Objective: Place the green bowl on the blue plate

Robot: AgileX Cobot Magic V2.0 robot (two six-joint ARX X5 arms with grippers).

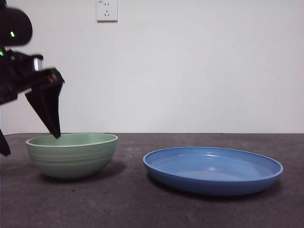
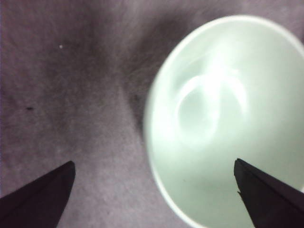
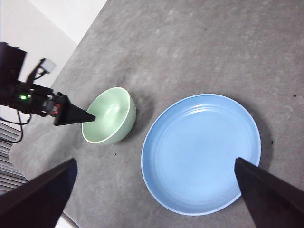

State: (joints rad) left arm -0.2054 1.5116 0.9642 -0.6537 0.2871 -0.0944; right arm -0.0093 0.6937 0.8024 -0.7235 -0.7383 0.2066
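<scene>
The green bowl (image 1: pixel 72 154) stands upright on the dark table, left of the blue plate (image 1: pixel 213 170), with a gap between them. My left gripper (image 1: pixel 31 142) is open and straddles the bowl's left rim: one jaw dips just inside the bowl, the other hangs outside it. In the left wrist view the green bowl (image 2: pixel 228 118) fills the space by one jaw, and the left gripper (image 2: pixel 153 162) has the rim between its jaws. My right gripper (image 3: pixel 155 161) is open and empty, high above the blue plate (image 3: pixel 202 154) and the green bowl (image 3: pixel 110 116).
The table (image 1: pixel 142 209) is a dark grey mat ending at a white wall with a socket (image 1: pixel 107 10). The left arm (image 3: pixel 33 97) reaches in from the table's edge beside the bowl.
</scene>
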